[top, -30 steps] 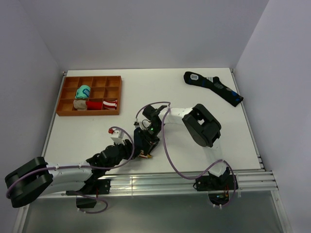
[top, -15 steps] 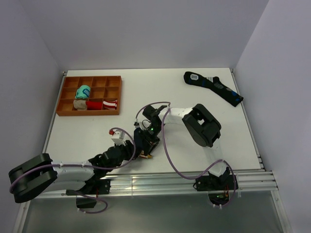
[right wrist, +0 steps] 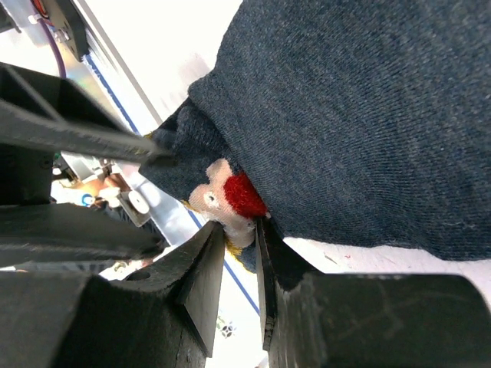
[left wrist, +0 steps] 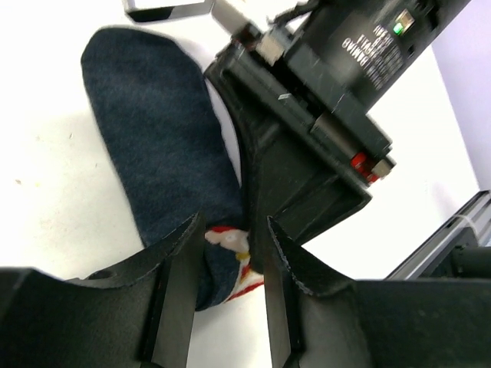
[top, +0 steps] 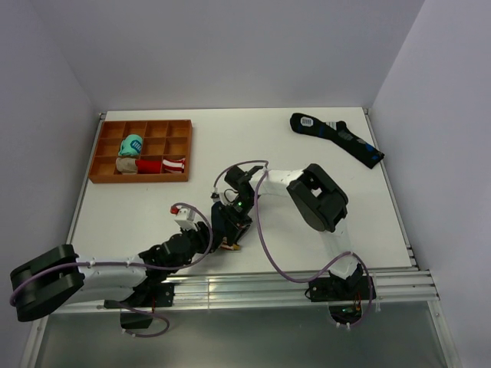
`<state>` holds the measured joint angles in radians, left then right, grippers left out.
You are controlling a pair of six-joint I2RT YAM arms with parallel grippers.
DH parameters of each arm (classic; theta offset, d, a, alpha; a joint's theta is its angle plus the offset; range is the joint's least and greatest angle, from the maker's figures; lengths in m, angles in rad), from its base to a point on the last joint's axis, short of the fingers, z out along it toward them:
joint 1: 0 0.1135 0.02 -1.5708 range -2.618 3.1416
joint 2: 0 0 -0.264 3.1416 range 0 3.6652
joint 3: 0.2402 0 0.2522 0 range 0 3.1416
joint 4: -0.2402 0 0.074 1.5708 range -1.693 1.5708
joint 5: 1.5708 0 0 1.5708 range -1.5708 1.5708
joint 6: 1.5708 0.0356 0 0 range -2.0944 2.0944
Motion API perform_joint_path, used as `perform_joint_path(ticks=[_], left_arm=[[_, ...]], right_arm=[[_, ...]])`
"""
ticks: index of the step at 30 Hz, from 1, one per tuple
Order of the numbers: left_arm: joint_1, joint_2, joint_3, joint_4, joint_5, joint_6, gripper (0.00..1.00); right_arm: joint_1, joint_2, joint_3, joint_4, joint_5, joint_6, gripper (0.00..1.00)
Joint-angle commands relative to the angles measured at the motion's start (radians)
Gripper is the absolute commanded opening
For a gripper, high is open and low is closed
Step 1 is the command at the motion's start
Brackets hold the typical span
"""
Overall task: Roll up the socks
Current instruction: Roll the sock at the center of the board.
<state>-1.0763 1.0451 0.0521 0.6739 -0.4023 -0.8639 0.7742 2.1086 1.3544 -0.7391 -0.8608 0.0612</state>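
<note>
Navy knit fills both wrist views: the short dark navy socks (left wrist: 161, 146) lie flat on the white table (top: 253, 146), near its front edge and a little left of centre, where the two arms meet. From above, the grippers cover them almost wholly.

The small red, white and yellow patch (left wrist: 230, 244) at one end of the socks sits between the fingers of the left gripper (left wrist: 232, 224). Those fingers stand apart on either side of that end; I cannot tell whether they press the fabric.

The right gripper (right wrist: 239, 228) comes in from the other side, its fingers nearly together and pinching the edge of the socks at the patch, where the cloth is bunched into a fold. The rest of the socks stretches away flat.

At the far left stands an orange compartmented tray (top: 146, 122) holding a teal rolled bundle (top: 132, 144), a beige rolled bundle (top: 126, 164) and a red-and-white rolled bundle (top: 167, 164), each in its own compartment. A longer dark sock with blue marks and a white patch (top: 337, 138) lies at the far right corner, well apart from both grippers.
</note>
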Motion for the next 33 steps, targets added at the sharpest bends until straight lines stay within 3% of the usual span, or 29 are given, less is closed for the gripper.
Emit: perform_joint_path(ticks=[1, 9, 21, 33], left_arm=[[-0.022, 0.042, -0.113, 0.049, -0.053, -0.017, 0.42], [-0.062, 0.13, -0.107, 0.078, -0.079, -0.066, 0.4], [-0.148, 0.107, -0.17, 0.134, -0.125, -0.122, 0.4], [-0.168, 0.09, -0.164, -0.054, -0.204, -0.267, 0.37]], right_arm=[[0.0, 0.028, 0.026, -0.02, 0.062, -0.031, 0.28], [0.0, 0.024, 0.028, -0.02, 0.062, -0.029, 0.28], [0.0, 0.031, 0.04, -0.025, 0.062, -0.026, 0.28], [-0.001, 0.037, 0.052, -0.029, 0.055, -0.029, 0.28]])
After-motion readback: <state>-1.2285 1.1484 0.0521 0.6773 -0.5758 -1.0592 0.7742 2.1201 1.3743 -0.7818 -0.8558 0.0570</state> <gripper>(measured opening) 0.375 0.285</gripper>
